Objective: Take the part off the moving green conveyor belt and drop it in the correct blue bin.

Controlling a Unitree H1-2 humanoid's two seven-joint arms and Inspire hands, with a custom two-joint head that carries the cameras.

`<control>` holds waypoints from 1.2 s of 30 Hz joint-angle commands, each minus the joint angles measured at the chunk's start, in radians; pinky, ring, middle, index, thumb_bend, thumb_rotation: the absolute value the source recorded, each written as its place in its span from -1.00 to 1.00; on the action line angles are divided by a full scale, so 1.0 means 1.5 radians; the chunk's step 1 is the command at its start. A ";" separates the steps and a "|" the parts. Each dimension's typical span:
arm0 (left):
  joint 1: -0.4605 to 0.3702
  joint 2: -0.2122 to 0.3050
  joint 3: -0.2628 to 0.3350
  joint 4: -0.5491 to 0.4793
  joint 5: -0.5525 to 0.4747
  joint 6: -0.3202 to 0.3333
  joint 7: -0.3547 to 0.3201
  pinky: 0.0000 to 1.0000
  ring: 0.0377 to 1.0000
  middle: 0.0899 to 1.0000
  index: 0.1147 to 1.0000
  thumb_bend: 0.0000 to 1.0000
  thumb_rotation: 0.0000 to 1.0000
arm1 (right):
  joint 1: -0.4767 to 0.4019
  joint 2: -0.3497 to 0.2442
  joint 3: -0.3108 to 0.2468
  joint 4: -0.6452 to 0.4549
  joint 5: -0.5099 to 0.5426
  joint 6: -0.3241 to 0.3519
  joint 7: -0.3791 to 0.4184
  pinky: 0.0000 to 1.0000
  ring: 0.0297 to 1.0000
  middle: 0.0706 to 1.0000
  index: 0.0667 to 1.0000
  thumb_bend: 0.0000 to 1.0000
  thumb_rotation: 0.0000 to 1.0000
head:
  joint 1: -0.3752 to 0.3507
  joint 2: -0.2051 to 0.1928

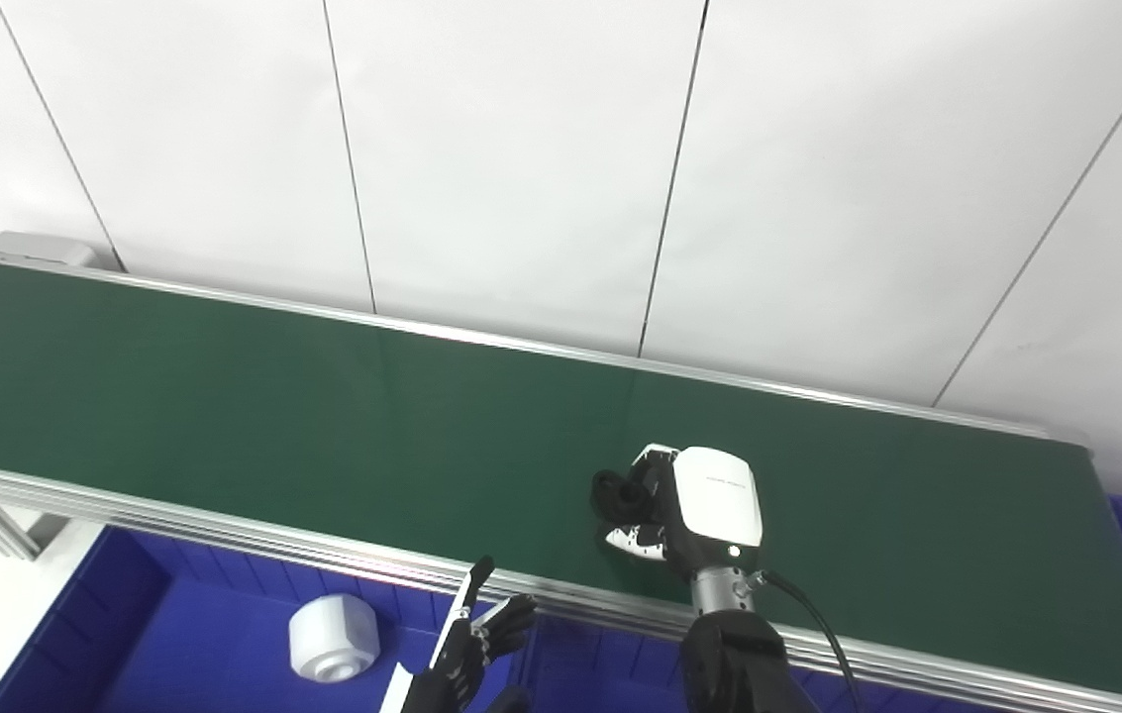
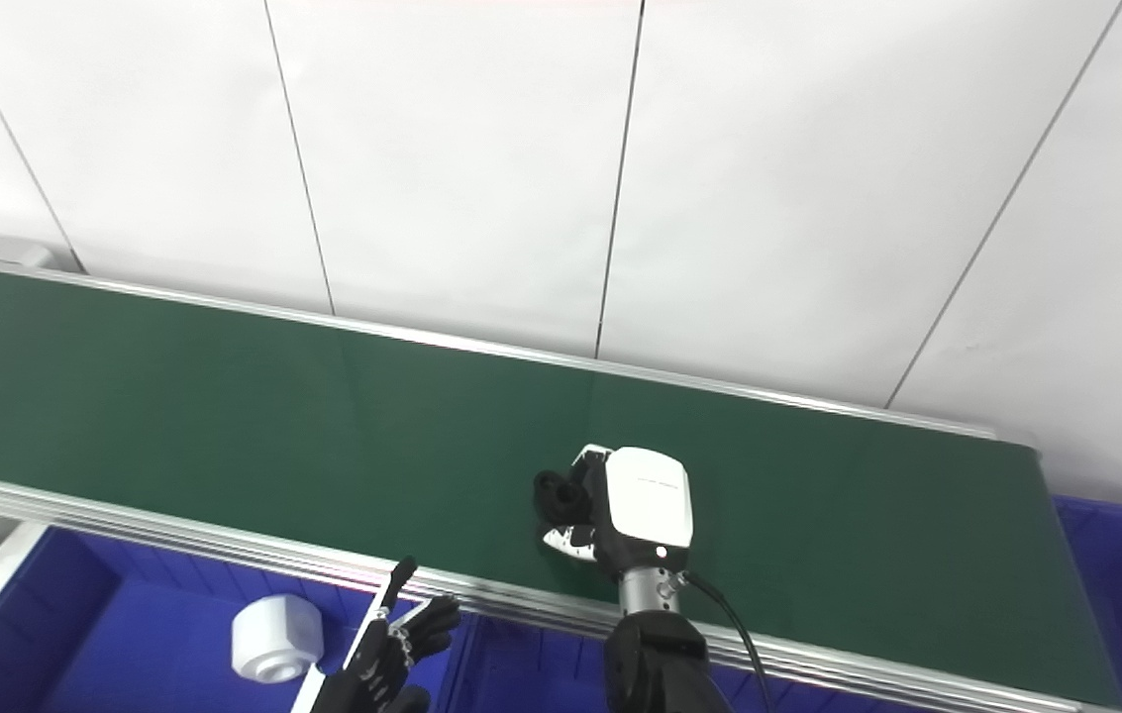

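Black and small, the part (image 1: 617,492) sits on the green conveyor belt (image 1: 273,416) near its front rail, and the right hand (image 1: 689,510) is curled around it, fingers (image 1: 642,540) wrapped at its sides; whether the grip is already firm I can't quite tell, though it looks closed on the piece. To do this well, I'd judge the hand should squeeze evenly and lift straight up before swinging away, so the belt doesn't drag the piece askew. That right arm reaches up from below, wrist bent over the rail, white back of the hand facing upward. Down low, the left hand (image 1: 466,649) waits with fingers spread, holding nothing, above a blue bin (image 1: 105,614) where a white cylindrical part (image 1: 333,639) already lies.
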 commanded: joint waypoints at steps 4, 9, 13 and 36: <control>0.002 0.000 -0.002 -0.026 0.003 -0.010 -0.005 0.65 0.67 0.64 1.00 0.36 0.58 | 0.008 -0.010 0.025 0.014 -0.010 -0.050 -0.027 -0.73 -0.66 -0.55 -0.11 0.01 -0.72 | -0.003 -0.001; -0.001 0.005 0.001 -0.021 0.003 -0.018 -0.005 0.66 0.68 0.64 1.00 0.32 0.59 | 0.000 -0.025 0.032 0.022 -0.011 -0.108 -0.095 -0.64 -0.59 -0.49 -0.11 0.01 -0.72 | -0.008 -0.003; -0.001 0.006 0.002 -0.020 0.002 -0.015 -0.004 0.66 0.68 0.64 1.00 0.32 0.59 | -0.010 -0.032 0.031 0.032 -0.012 -0.153 -0.139 -0.57 -0.55 -0.47 -0.11 0.00 -0.72 | -0.011 -0.005; -0.009 0.014 0.008 -0.004 0.005 -0.027 -0.005 0.73 0.71 0.64 1.00 0.26 0.65 | -0.038 -0.066 0.018 -0.014 -0.058 -0.233 -0.294 -0.44 -0.43 -0.34 -0.11 0.01 -0.72 | -0.028 -0.016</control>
